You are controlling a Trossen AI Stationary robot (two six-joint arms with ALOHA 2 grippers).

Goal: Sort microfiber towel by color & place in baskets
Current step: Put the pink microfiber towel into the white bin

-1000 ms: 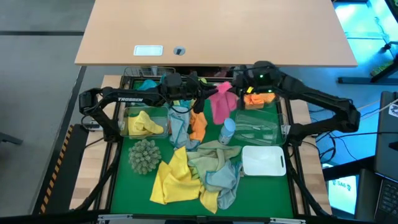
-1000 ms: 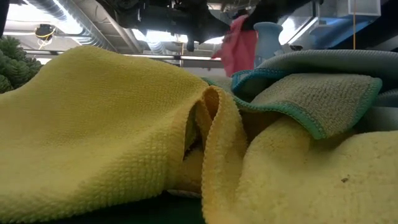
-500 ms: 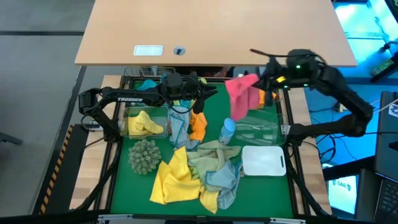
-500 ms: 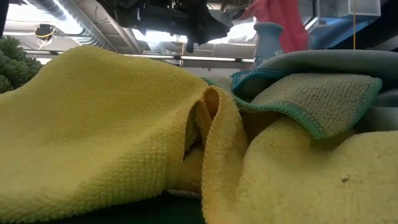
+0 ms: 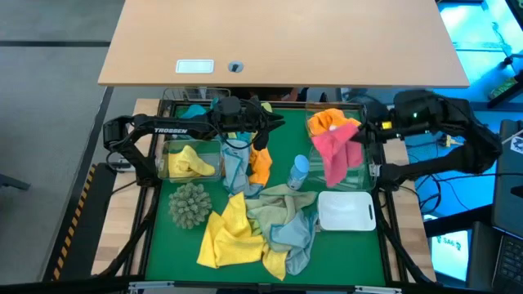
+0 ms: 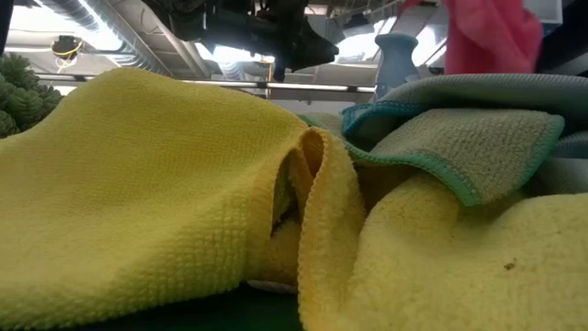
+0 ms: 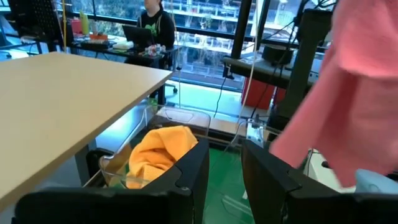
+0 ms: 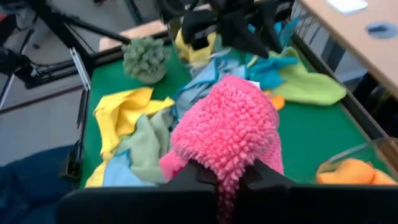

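From above, the green-covered surface (image 5: pixel 163 237) carries a heap of yellow, pale green and light blue fuzzy microfiber towels (image 5: pixel 257 224) in the middle, with a spiky grey-green ball (image 5: pixel 189 204) to its left and a flat white rectangular bin (image 5: pixel 346 211) to its right. The low view shows mostly the heap's yellow folds and a teal-edged green cloth.

The right gripper (image 5: pixel 365 129) hangs a fuzzy pink towel (image 5: pixel 335 153) over the clear plastic bins (image 5: pixel 353 167) at right; its wrist view shows the fingers clamped together on it.

The left gripper (image 5: pixel 263 126) hovers mid-surface, fingers slightly apart, empty. Its wrist view reveals an orange fuzzy towel (image 7: pixel 155 155) in a clear bin.
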